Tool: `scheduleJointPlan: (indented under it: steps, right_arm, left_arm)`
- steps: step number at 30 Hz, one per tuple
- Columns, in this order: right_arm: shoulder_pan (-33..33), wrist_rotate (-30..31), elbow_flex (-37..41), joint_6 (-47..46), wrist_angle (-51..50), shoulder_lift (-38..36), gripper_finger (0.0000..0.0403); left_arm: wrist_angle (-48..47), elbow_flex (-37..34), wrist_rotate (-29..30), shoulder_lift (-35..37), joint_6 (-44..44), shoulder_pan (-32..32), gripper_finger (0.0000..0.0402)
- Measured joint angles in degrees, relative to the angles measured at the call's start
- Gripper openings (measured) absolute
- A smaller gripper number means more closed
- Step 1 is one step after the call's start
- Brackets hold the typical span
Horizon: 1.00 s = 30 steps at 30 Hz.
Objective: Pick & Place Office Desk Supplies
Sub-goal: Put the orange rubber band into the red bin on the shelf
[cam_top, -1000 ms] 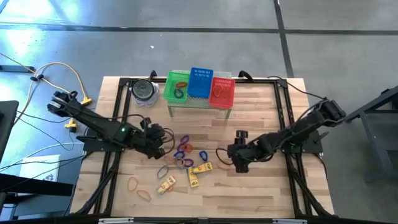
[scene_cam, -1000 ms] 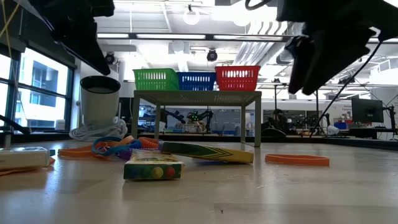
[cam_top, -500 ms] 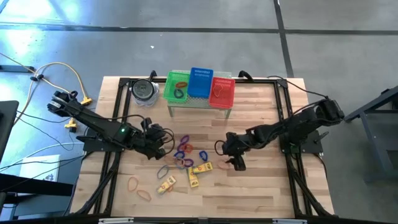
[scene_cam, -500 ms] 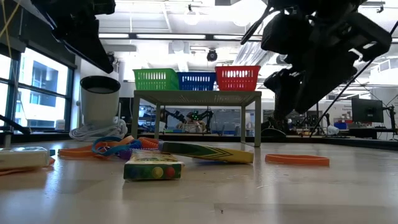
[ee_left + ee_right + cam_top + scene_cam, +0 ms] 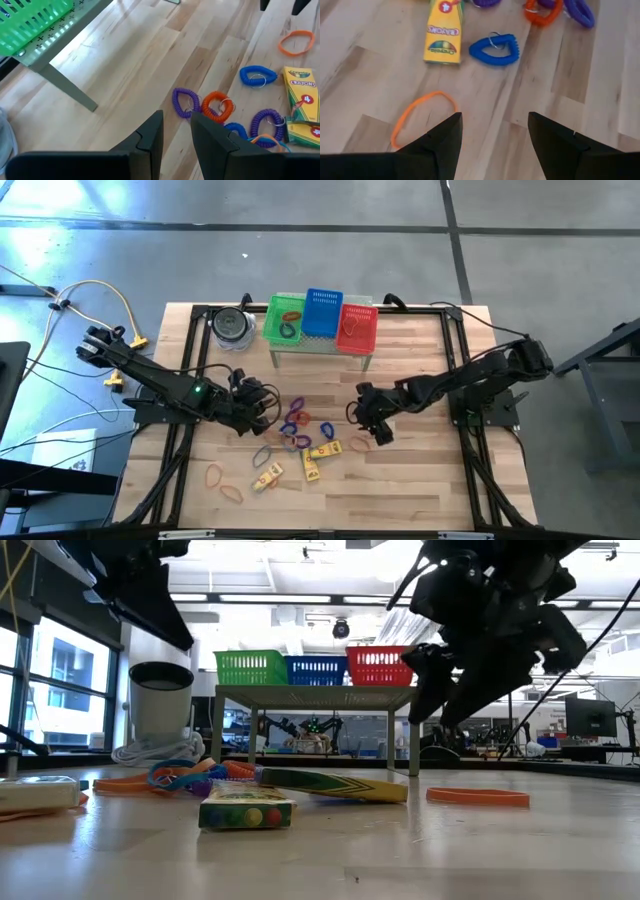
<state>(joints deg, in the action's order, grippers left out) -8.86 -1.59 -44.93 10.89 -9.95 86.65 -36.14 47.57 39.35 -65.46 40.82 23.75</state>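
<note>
You're early in the sort; the green basket [image 5: 283, 319] already holds an orange loop and a dark one, the red basket [image 5: 357, 326] shows an orange loop, the blue basket [image 5: 322, 312] between them looks bare from above.

Most supplies are on the table [image 5: 420, 480], in front of the basket stand: coil loops [image 5: 296, 423] in purple, orange and blue bunched in front of the green basket; crayon boxes [image 5: 322, 450] beyond those, further from the stand; thin orange bands [image 5: 224, 483] furthest out toward the near-left; one more orange band [image 5: 422, 118] in front of the red basket.

Right gripper [image 5: 366, 413] hangs over that band, fingers [image 5: 559, 145] about half open, nothing between them; my read is the band is your next pick.

Left gripper [image 5: 256, 406] sits beside the coil loops, left of the stand's front; fingers [image 5: 148, 136] nearly together with a narrow gap, nothing pinched.
</note>
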Motion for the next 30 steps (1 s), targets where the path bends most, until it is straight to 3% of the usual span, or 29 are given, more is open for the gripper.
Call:
scheduleJointPlan:
  steps: [12, 20, 27, 30]
  right_arm:
    - [0.81, -1.75, -0.15, 2.74, 3.33, 2.68, 0.0215]
    - [-2.26, 2.66, 0.08, 8.04, 1.95, 8.43, 0.0215]
    - [-8.13, 12.85, -1.07, 6.43, 5.03, 8.98, 0.0215]
    - [-8.86, 12.83, -1.31, 3.77, 4.49, 9.14, 0.0215]
  left_arm:
    - [0.07, -0.01, -0.18, -0.02, 9.31, 0.0, 0.0093]
    - [0.19, -0.02, 0.66, -0.04, 6.78, 0.0, 0.0093]
    - [0.2, -0.02, 1.46, -0.04, 2.47, 0.0, 0.0093]
    - [0.2, -0.02, 1.48, -0.04, 0.46, 0.0, 0.0093]
